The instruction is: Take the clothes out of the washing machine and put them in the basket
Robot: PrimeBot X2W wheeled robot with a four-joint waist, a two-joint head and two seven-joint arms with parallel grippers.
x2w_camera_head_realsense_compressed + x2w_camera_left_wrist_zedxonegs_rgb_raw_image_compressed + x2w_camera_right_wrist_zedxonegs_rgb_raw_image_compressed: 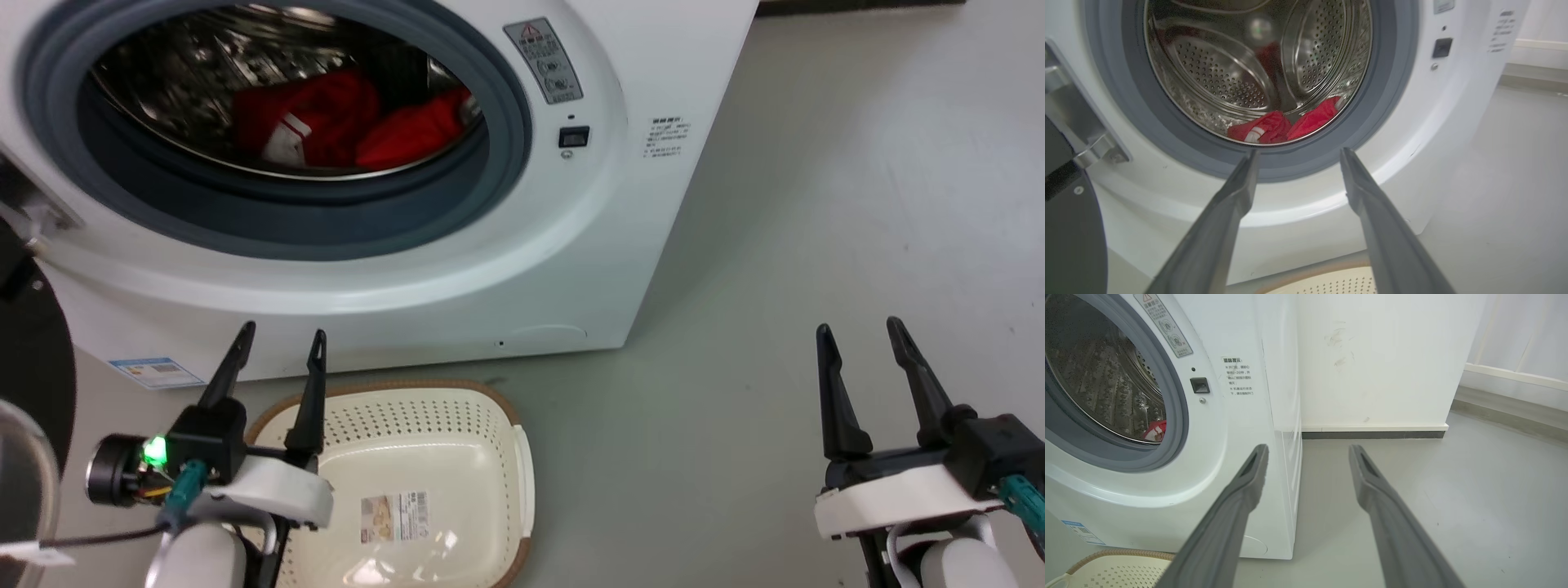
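1. Clothes (351,122): two red heaps side by side, low in the drum (163,90) of the washer (571,245).
2. Basket (457,425): mouth up on the floor (735,408), just before the washer.
3. Left claw (283,331): spread, empty, above the basket's left edge, fingers pointing at the washer.
4. Right claw (859,325): spread, empty, over floor right of the washer.

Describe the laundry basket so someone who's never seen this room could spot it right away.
Find the white washing machine with its open porthole. On the floor just before it sits the basket: cream, perforated, brown-rimmed, with a paper label inside.
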